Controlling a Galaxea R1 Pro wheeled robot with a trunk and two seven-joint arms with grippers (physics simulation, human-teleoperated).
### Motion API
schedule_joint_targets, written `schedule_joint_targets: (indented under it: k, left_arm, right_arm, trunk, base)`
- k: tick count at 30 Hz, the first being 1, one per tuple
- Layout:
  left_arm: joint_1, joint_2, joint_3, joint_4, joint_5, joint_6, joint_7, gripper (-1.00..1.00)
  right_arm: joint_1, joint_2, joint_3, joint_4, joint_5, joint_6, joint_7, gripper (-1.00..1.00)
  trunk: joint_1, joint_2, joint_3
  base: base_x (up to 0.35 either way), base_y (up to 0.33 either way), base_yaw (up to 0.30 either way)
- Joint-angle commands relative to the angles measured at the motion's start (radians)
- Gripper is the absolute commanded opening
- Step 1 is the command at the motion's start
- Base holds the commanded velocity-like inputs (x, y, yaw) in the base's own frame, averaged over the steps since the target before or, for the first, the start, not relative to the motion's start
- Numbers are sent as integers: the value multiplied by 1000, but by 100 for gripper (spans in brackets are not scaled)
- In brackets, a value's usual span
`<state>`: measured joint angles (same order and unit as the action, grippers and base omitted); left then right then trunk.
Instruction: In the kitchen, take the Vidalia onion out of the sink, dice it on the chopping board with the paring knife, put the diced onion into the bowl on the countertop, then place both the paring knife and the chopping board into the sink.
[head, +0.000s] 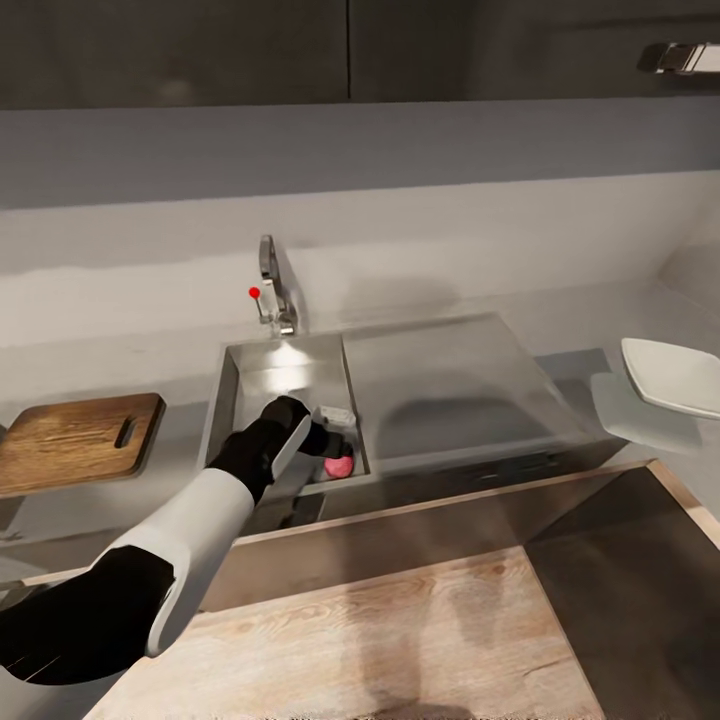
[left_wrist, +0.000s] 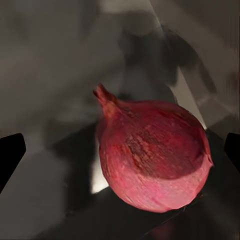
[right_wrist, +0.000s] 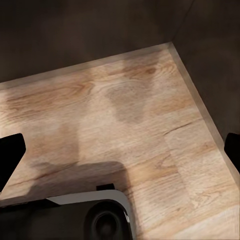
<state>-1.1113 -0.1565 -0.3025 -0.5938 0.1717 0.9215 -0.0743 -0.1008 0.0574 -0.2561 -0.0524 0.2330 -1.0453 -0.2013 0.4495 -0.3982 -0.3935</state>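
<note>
Left end effector (head: 335, 447) down inside the sink (head: 236, 372), fingers spread wide, dark tips (left_wrist: 10, 155) at either edge of the left wrist view, nothing pinched between them. Squarely ahead of those fingers: the Vidalia onion (left_wrist: 152, 152), reddish-pink papery skin, stubby stem end tilted up and to one side, resting on the basin floor near the front corner by the drainboard. Whether either finger touches the skin, impossible to tell; a gap shows on both sides.

Right end effector (right_wrist: 120, 150) likewise spread, empty, hanging over pale wood floor (right_wrist: 130, 115), well away from the work.

On handling, as a judgement: light, firm, roundish, so liable to roll or squirt out if squeezed off-centre. Dry outer skin probably loose and slick against smooth pads. Best hold across the widest part of the bulb, fingers on opposite flanks, clear of the tapering stem end. Moderate squeeze enough; hardly fragile. Steel basin floor offers little friction, so a nudge before closing may send it sliding toward the wall.

Further out on the grey tabletop (head: 150, 350): chopping board (head: 75, 440) left of the sink, white bowl (head: 672, 375) far right beyond the drainboard (head: 450, 380). Chrome tap with red knob (head: 272, 290) behind the basin.
</note>
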Motion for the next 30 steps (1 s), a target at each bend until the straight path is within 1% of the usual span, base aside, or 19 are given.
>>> schedule_joint_targets:
  k: [1,5,7,20,30]
  left_arm:
    - [-1,0,-17,0,6,4,3,100]
    - [-1,0,-72,1,6,5,5,100]
    - [-1,0,-90,2,6,5,6,100]
    - [-1,2,-96,1,6,5,8,100]
    - [-1,4,-96,3,6,4,11,100]
  right_arm:
    - [0,0,-5,0,11,-2,-7,100]
    - [0,0,-5,0,11,-2,-7,100]
    - [0,0,-5,-1,11,-2,-7,100]
    - [0,1,-5,0,11,-2,-7,100]
    - [0,1,-5,0,11,-2,-7,100]
  trunk:
    - [0,-2,-3]
    - [0,-2,-9]
    - [0,-2,-12]
    - [0,-2,-30]
    - [0,-2,-31]
  base:
    - [0,0,0]
    - [0,-3,0]
    - [0,-58,0]
    - [0,-17,0]
    - [0,0,0]
